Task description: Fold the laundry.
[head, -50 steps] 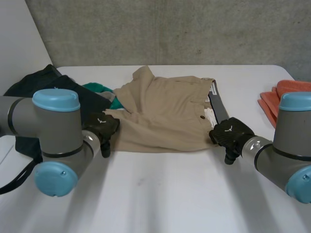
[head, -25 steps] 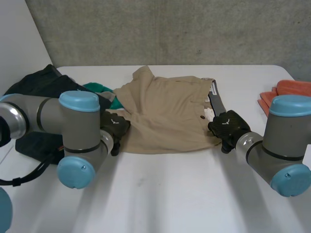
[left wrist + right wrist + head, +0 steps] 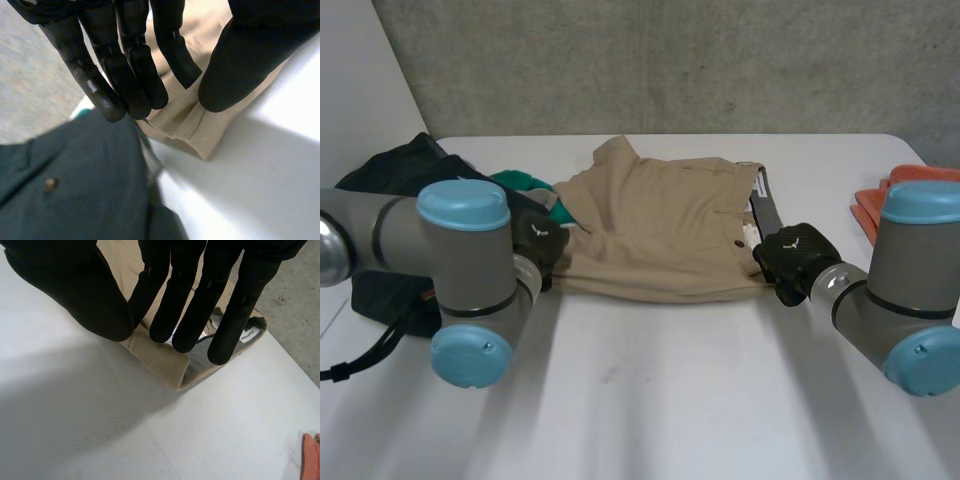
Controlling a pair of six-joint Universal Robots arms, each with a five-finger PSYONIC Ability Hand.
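Observation:
Tan shorts (image 3: 660,230) lie spread in the middle of the white table (image 3: 660,400), waistband toward my right. My left hand (image 3: 542,243) is at the near left corner, the leg hem. In the left wrist view its fingers (image 3: 125,65) and thumb pinch the hem of the shorts (image 3: 185,120). My right hand (image 3: 790,260) is at the near right corner, by the waistband. In the right wrist view its thumb (image 3: 100,300) and fingers close on the corner of the shorts (image 3: 160,357), whose grey inner lining shows.
Dark green garments (image 3: 390,175) are piled at the table's left, close under my left hand (image 3: 65,185). A teal cloth (image 3: 525,182) lies between that pile and the shorts. Orange cloth (image 3: 905,190) sits at the right edge. A concrete wall stands behind.
Both hands, already at the shorts' near corners, closed on them. The near edge of the shorts has drawn slightly away from the table's front.

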